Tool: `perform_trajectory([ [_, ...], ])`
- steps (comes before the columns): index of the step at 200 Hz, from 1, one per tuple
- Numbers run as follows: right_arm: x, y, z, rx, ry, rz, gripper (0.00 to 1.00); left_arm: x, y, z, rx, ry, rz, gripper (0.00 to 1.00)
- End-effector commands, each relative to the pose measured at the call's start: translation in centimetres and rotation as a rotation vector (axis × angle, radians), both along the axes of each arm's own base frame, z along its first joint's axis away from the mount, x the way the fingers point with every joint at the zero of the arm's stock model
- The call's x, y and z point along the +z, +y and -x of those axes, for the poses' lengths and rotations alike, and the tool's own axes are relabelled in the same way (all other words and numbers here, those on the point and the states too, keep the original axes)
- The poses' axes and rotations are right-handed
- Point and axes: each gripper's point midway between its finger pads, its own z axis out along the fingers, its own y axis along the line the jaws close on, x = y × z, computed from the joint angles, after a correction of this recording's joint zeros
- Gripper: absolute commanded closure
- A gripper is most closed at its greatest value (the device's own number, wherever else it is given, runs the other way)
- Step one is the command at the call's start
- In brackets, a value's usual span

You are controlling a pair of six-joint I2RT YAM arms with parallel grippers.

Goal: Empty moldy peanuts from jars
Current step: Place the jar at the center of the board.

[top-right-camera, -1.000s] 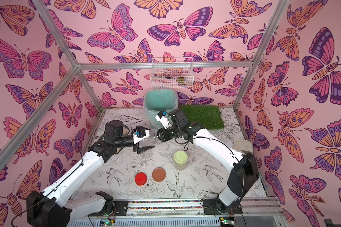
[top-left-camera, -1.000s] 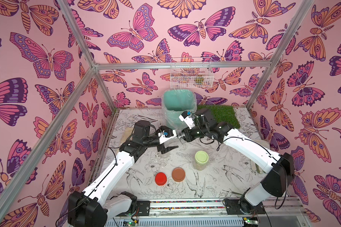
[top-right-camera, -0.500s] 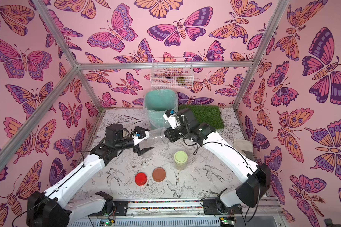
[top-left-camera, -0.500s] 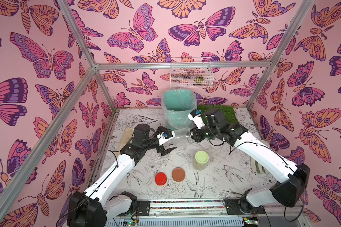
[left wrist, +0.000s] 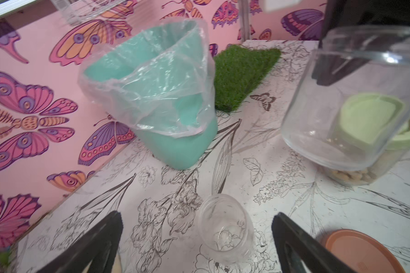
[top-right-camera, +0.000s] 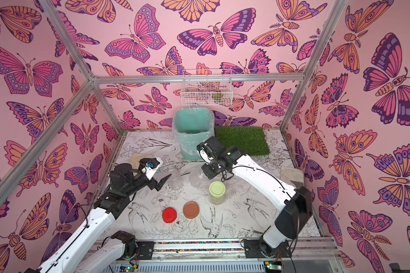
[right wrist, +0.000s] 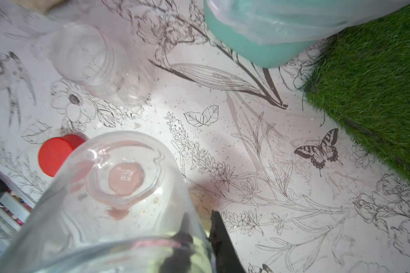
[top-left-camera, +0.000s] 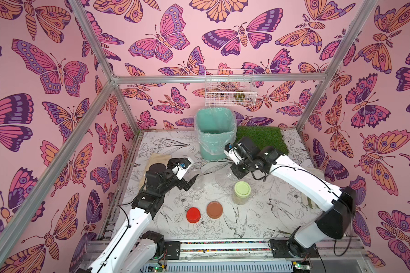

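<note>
Although the small jar (left wrist: 225,234) just before the spread-apart left gripper (top-left-camera: 190,183) and the wider jar (right wrist: 118,189) pinched at its rim by the right gripper (right wrist: 202,232) are both empty, the green-lidded jar (top-left-camera: 242,192) — lower centre in both top views — still holds moldy peanuts (left wrist: 350,176).

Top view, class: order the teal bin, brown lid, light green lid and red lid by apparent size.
1. teal bin
2. brown lid and light green lid: alike; the green sits higher on its jar, so unranked
3. red lid
</note>
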Motion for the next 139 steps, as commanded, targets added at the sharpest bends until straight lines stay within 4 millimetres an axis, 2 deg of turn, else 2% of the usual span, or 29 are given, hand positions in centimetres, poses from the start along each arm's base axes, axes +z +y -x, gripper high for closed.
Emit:
perform_trajectory([
  [1, 0.1, 1.0, -1.7, -0.056, -0.067, 0.09, 1.0, 0.2, 2.2, -1.0, 0.146, 0.027, 0.071, 0.0],
  [19, -1.3, 1.8, -2.4, -0.068, -0.075, 0.206, 1.0, 0.0, 3.3, -1.3, 0.201, 0.048, 0.088, 0.0],
  [53, -4.1, 2.0, -3.1, -0.071, -0.066, 0.409, 1.0, 0.6, 5.2, -1.9, 0.29, 0.024, 0.081, 0.0],
  [115, -6.9, 3.1, -4.3, -0.08, -0.056, 0.462, 1.0, 0.8, 6.0, -1.8, 0.322, -0.001, 0.069, 0.0],
  [139, -7.8, 3.3, -4.6, -0.084, -0.05, 0.475, 0.93, 0.7, 6.1, -1.9, 0.325, -0.002, 0.06, 0.0],
])
